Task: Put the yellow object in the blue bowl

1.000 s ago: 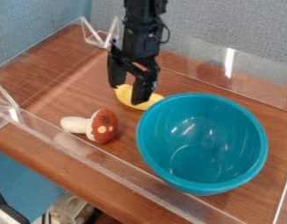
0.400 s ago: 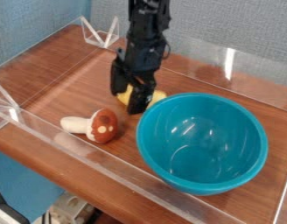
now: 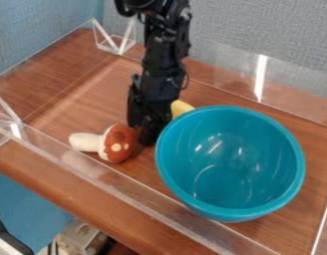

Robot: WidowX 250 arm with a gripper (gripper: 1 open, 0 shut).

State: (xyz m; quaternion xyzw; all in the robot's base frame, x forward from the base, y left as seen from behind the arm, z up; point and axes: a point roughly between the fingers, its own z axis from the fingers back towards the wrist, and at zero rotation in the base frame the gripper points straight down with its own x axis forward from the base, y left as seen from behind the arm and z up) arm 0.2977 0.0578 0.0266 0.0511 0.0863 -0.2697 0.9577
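Observation:
The yellow object [image 3: 182, 107] lies on the wooden table just left of the blue bowl's far rim. Only its right end shows; the rest is hidden behind my gripper [image 3: 145, 124]. The gripper points steeply down, with its fingertips at table level in front of the yellow object. The fingers stand closer together than a wide spread. Whether they press on the yellow object is hidden by the dark hand. The large glossy blue bowl [image 3: 267, 132] stands at the front right, with nothing in it.
A toy mushroom [image 3: 111, 143] with a brown-red cap lies on its side just left of and in front of the gripper. Clear acrylic walls [image 3: 47, 139] ring the table, with clips at the far-left corner [image 3: 116, 40].
The gripper has come down from above the yellow object to table level, and its fingers have narrowed in front of it. The bowl and the mushroom have not moved.

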